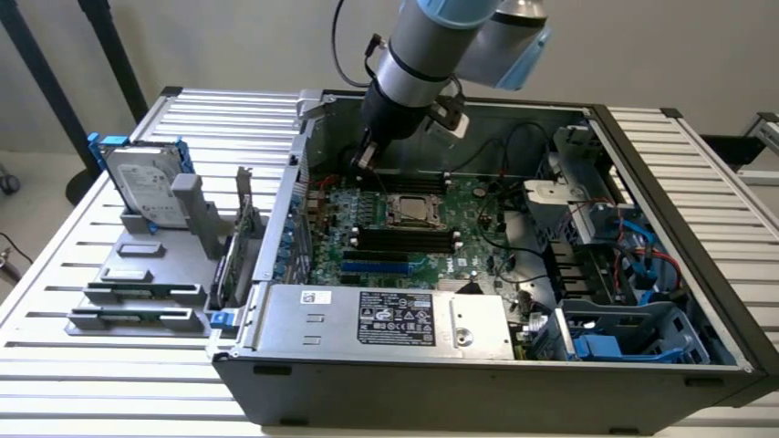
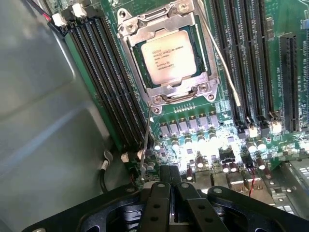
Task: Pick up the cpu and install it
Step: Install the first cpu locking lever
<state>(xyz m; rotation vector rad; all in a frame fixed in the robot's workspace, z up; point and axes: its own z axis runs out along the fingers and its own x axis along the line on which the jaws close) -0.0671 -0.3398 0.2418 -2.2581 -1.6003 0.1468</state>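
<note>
The cpu (image 2: 169, 57), a flat silver square with printed text, lies seated in its metal socket frame (image 2: 166, 92) on the green motherboard (image 1: 408, 239). In the exterior view the cpu (image 1: 411, 209) sits mid-board inside the open computer case (image 1: 633, 365). My gripper (image 2: 170, 178) is shut with its black fingers pressed together and nothing between them. It hangs above the board's edge beyond the socket, apart from the cpu. In the exterior view my gripper (image 1: 363, 161) reaches down into the case's back part.
Black memory slots (image 2: 108, 82) flank the socket on both sides. A thin socket lever wire (image 2: 219, 53) runs beside it. The power supply (image 1: 389, 321) fills the case front. On the table at the exterior view's left stand a hard drive in a blue frame (image 1: 144, 187) and grey holders (image 1: 134, 297).
</note>
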